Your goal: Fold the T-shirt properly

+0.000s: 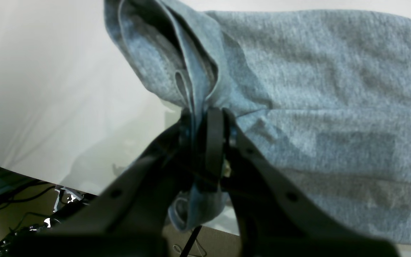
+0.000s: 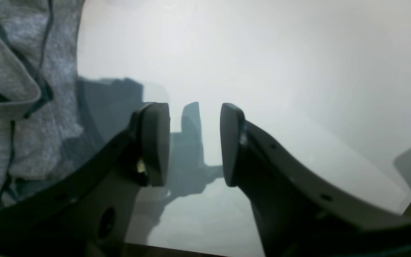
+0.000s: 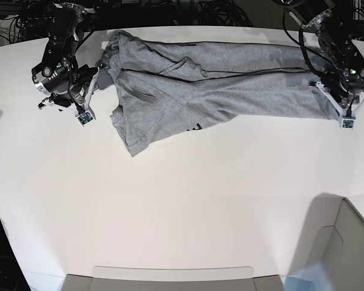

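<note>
T-shirt (image 3: 218,82) lies bunched lengthwise across the far side of the bench (image 3: 182,206). Left gripper (image 1: 205,117) is clenched on a gathered fabric edge; right gripper (image 2: 194,142) hangs released just beside the other end, over bare bench. Soft, light cloth, will sag and drag, so grab seams or corners. Plenty of open room nearside.

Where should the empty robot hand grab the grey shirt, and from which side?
Probably the bunched edge of the T-shirt nearest the open right tool, coming in from the bare table side. The fabric there is folded into a raised flap, easier to pinch than flat cloth. The left tool already pinches the far end.
</note>
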Motion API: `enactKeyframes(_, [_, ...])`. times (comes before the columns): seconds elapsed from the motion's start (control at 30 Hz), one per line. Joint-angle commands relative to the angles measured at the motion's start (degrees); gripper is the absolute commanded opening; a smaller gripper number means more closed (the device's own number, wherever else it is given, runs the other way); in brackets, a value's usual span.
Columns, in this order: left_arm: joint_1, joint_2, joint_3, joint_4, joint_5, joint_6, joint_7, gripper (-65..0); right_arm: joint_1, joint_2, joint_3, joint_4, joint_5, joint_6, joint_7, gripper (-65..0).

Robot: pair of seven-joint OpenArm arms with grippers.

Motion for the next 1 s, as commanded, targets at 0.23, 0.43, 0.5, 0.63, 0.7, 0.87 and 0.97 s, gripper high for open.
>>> enactKeyframes(0.23, [-0.54,-0.64,-0.01,1.11,-0.13,0.12,-0.55,-65.0,0.68,0.17,0.01,0.97,-0.16,0.65,0.12,-41.0])
enactKeyframes(0.43, [-0.54,-0.64,-0.01,1.11,-0.13,0.12,-0.55,-65.0,0.59,0.17,0.01,0.97,-0.16,0.65,0.03,-41.0])
enactKeyframes(0.5, [-0.54,-0.64,-0.01,1.11,-0.13,0.12,-0.55,-65.0,0.59,0.17,0.01,0.97,-0.16,0.65,-0.05,-41.0])
enactKeyframes(0.63, [-0.54,-0.64,-0.01,1.11,-0.22,0.12,-0.55,-65.0,0.42,0.17,0.01,0.97,-0.16,0.65,-0.05,-41.0])
enactKeyframes(0.7, [-0.54,-0.56,0.08,1.11,-0.22,0.12,-0.55,-65.0,0.42,0.17,0.01,0.97,-0.25,0.65,-0.05,-41.0])
enactKeyframes(0.87, [-0.54,0.94,1.48,1.11,-0.04,0.12,-0.55,-65.0,0.42,0.26,0.01,0.97,-0.25,0.65,-0.05,-41.0])
enactKeyframes(0.97, [0.33,1.11,4.38,1.20,-0.04,0.12,-0.55,-65.0,0.42,0.17,0.01,0.97,-0.25,0.65,-0.05,-41.0])
